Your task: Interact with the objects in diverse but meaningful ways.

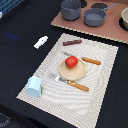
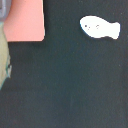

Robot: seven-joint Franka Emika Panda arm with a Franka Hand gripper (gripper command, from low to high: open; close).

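Ext view: no arm or claw in frame, so can't tell if it's spread or pressed together. Dark desk (image 1: pixel 20 35) w/ a striped placemat (image 1: pixel 100 70) in the middle. On the mat: round wooden plate (image 1: pixel 72 72) holding the red tomato (image 1: pixel 71 62), nothing else on it. Dark brown sausage (image 1: pixel 72 42) lies near the mat's far edge, long axis roughly along that edge. Light blue cup (image 1: pixel 34 86) sits at the mat's near corner on the ext view's left; what's inside it isn't visible. Orange-handled knife (image 1: pixel 87 60) and fork (image 1: pixel 72 83) flank the plate. White fish toy (image 1: pixel 41 42) lies off the mat on bare desk, toward the far edge on the ext view's left, long axis slanted. Two grey pots (image 1: pixel 82 12) on a tan board (image 1: pixel 110 30) at the far edge; contents not visible.

Wrist view: camera looks down on dark desk; the white fish (image 2: pixel 100 27) shows whole, eye and tail fin clear, w/ a pink-tan slab corner (image 2: pixel 22 20) apart from it. A claw finger shows at the left edge. Judgement: fish is the nearest toy to the claw, off to one side of centre; closing across its narrow width, i.e. perpendicular to the long axis, looks the sensible approach.
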